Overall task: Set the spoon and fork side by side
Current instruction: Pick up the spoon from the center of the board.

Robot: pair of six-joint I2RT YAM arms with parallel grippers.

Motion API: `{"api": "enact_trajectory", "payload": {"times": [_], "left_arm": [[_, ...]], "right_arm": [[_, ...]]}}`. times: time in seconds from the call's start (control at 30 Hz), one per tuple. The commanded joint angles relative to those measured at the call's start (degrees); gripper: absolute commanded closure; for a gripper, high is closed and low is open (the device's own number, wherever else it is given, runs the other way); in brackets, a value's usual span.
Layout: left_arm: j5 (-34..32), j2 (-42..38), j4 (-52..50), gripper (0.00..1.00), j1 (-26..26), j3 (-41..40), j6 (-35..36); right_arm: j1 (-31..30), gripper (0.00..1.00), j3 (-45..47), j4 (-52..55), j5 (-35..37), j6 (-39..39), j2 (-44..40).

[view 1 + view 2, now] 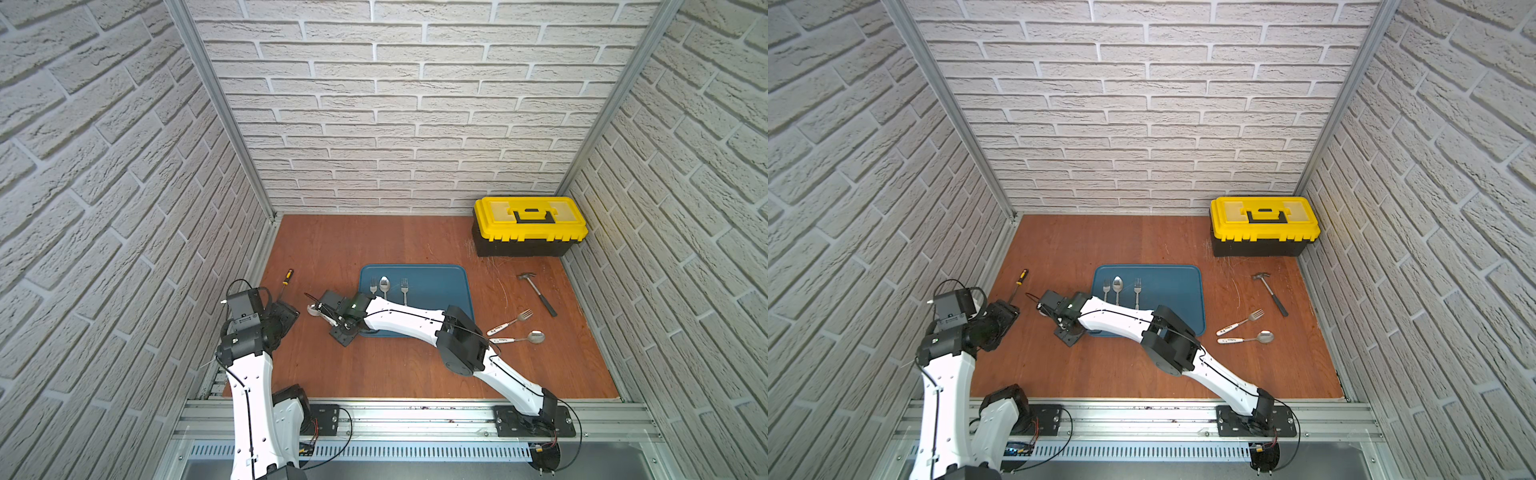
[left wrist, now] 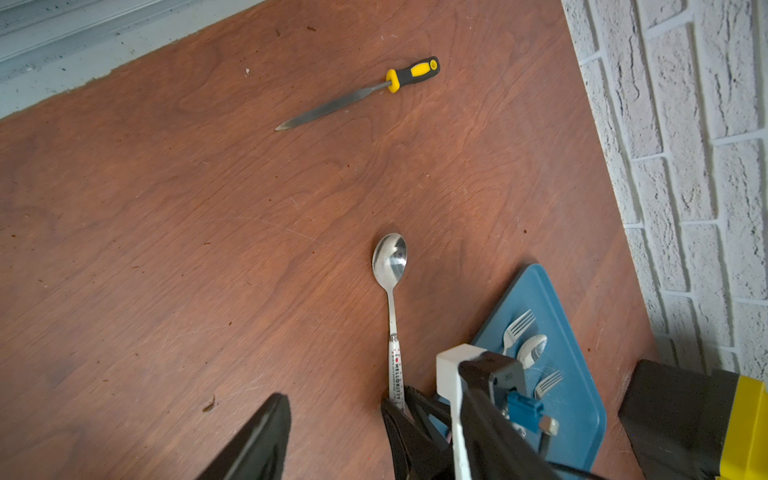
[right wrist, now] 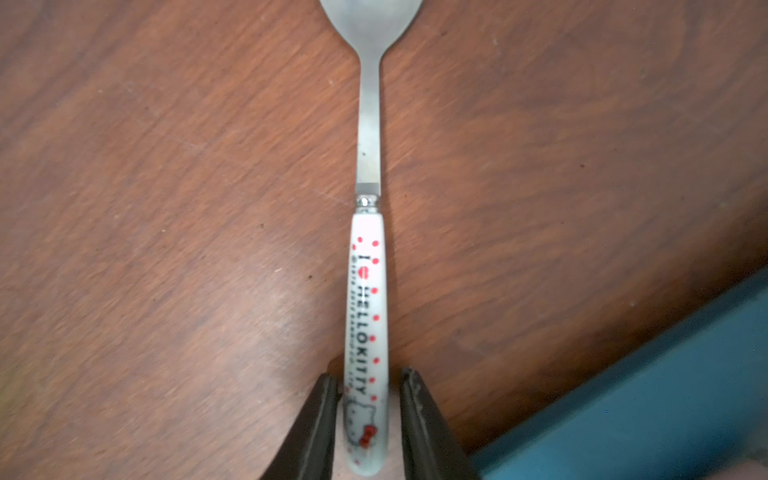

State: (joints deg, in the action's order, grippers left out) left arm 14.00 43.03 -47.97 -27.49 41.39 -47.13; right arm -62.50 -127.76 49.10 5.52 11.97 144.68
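Note:
A spoon [image 3: 369,124] with a white, red-dotted handle lies flat on the wooden floor just left of the blue tray [image 1: 436,282]. Its bowl [image 1: 312,309] shows in a top view and in the left wrist view [image 2: 390,257]. My right gripper [image 3: 369,374] straddles the handle's end, open, with a narrow gap on each side. My left gripper [image 2: 380,415] hangs open close to the left of the spoon, holding nothing. A white-handled fork [image 1: 509,322] and a second white-handled spoon [image 1: 519,338] lie together at the right. Two metal forks and a metal spoon [image 1: 385,286] rest on the tray.
A yellow and black toolbox [image 1: 528,226] stands in the back right corner, with a hammer [image 1: 538,293] in front of it. A file with a yellow-black handle [image 2: 357,97] lies near the left wall. Brick walls close in three sides.

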Motion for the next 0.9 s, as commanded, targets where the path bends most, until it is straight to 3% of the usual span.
{"api": "enact_trajectory", "payload": {"times": [0.0, 0.17, 0.43, 0.57, 0.87], "left_arm": [[0.2, -0.7, 1.6, 0.30, -0.3, -1.0, 1.0], [0.2, -1.0, 1.6, 0.30, -0.3, -0.9, 1.4], [0.5, -1.0, 1.7, 0.30, -0.2, -1.0, 1.9], [0.6, -1.0, 1.8, 0.30, -0.2, -1.1, 2.0], [0.9, -0.8, 2.0, 0.30, -0.2, -1.2, 2.0]], "right_arm": [[-0.8, 0.72, -1.5, 2.9, 0.5, -1.0, 1.9], [-1.7, 0.79, -6.1, 8.9, 1.5, -2.0, 6.5], [-0.9, 0.78, -9.4, 13.3, 2.4, 1.4, 9.4], [0.0, 0.96, -10.0, 13.9, -2.2, 2.9, 10.0], [2.1, 0.98, -1.7, 6.2, -10.4, 8.5, 3.0]]}}
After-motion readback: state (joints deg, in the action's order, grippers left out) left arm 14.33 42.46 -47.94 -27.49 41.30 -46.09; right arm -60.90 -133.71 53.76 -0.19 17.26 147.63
